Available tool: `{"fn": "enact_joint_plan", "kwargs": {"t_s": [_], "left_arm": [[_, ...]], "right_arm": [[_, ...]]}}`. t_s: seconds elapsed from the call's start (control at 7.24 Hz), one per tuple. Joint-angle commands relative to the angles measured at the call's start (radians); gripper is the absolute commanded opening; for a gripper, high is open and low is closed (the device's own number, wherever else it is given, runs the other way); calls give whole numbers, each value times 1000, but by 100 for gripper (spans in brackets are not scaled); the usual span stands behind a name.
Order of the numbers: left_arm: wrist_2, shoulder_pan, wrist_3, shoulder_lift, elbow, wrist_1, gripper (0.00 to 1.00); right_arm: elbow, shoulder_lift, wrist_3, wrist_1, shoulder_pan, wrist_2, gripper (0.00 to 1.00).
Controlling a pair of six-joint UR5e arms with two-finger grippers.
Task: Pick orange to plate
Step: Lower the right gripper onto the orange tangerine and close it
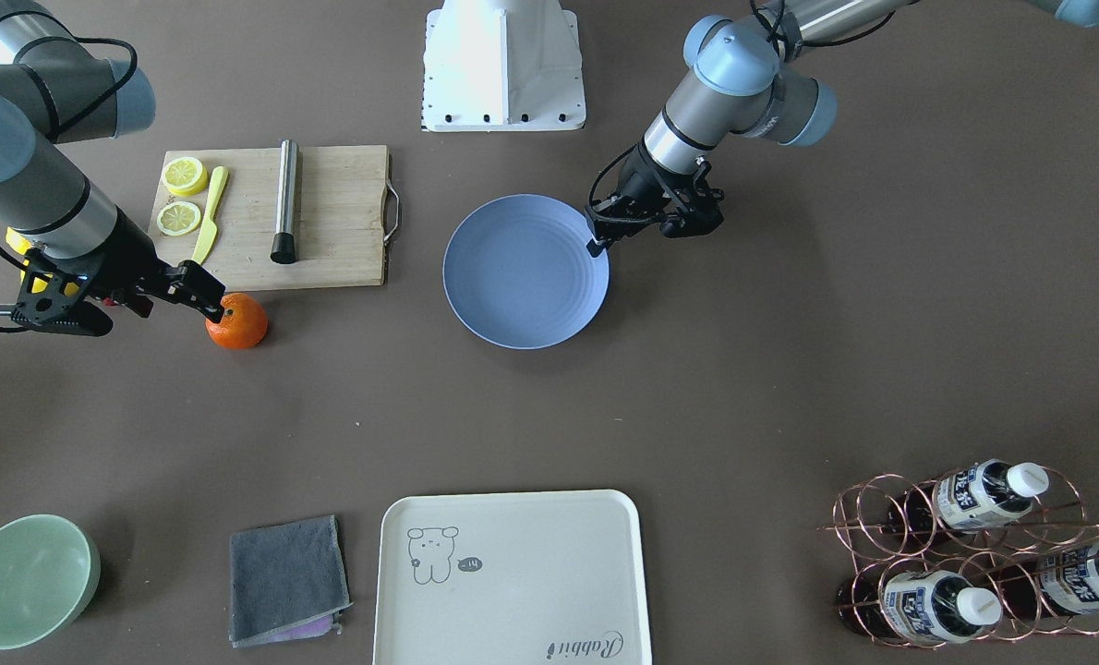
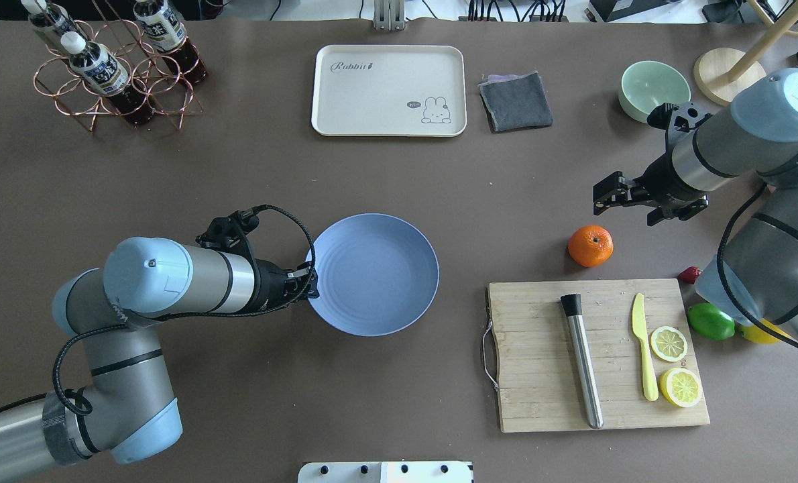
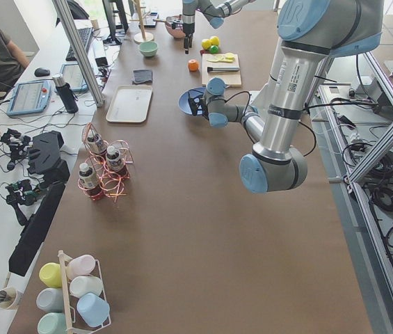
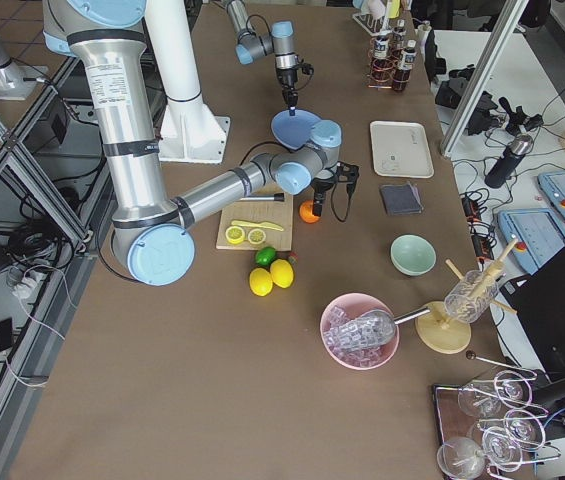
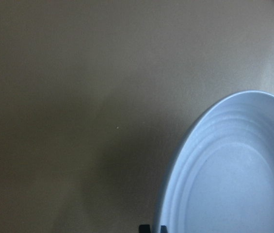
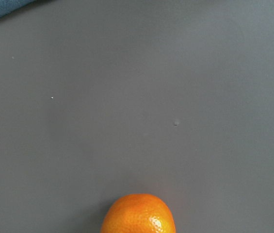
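Orange (image 2: 590, 245) sits on the bare surface just beyond the edge of the cutting board (image 2: 540, 349), well apart from the plate (image 2: 372, 274), which is empty.

Right end effector (image 2: 603, 193) hangs just above and slightly past the orange. It looks spread wide, since no fingertip enters its wrist view.

Left end effector (image 2: 310, 285) is at the plate's rim with the jaws drawn close together. Cannot tell whether they pinch the rim.

Handling estimate: the fruit is light and firm, with a smooth, slightly waxy peel, and is round enough to roll if nudged off centre. Best hold is from above, with fingers straddling the widest girth on either side of the stem dimple. Moderate squeeze only, as too much would bruise the peel
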State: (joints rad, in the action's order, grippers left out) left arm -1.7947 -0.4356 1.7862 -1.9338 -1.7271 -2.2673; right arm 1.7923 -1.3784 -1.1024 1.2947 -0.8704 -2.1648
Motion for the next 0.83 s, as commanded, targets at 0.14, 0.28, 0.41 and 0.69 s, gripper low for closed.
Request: {"fn": "enact_joint_plan", "kwargs": {"t_s": [0.14, 0.28, 0.41, 0.69], "left_arm": [[5, 8, -1, -7, 17, 3, 13], [6, 8, -5, -7, 18, 3, 96], [6, 8, -5, -5, 24, 3, 97], [6, 6, -8, -5, 32, 2, 97]], "right_arm": [[-4, 1, 1, 0, 36, 11, 100], [-14, 1, 1, 0, 47, 14, 100], [-19, 1, 1, 0, 56, 14, 100], [-31, 1, 15, 0, 96, 60, 100]]}}
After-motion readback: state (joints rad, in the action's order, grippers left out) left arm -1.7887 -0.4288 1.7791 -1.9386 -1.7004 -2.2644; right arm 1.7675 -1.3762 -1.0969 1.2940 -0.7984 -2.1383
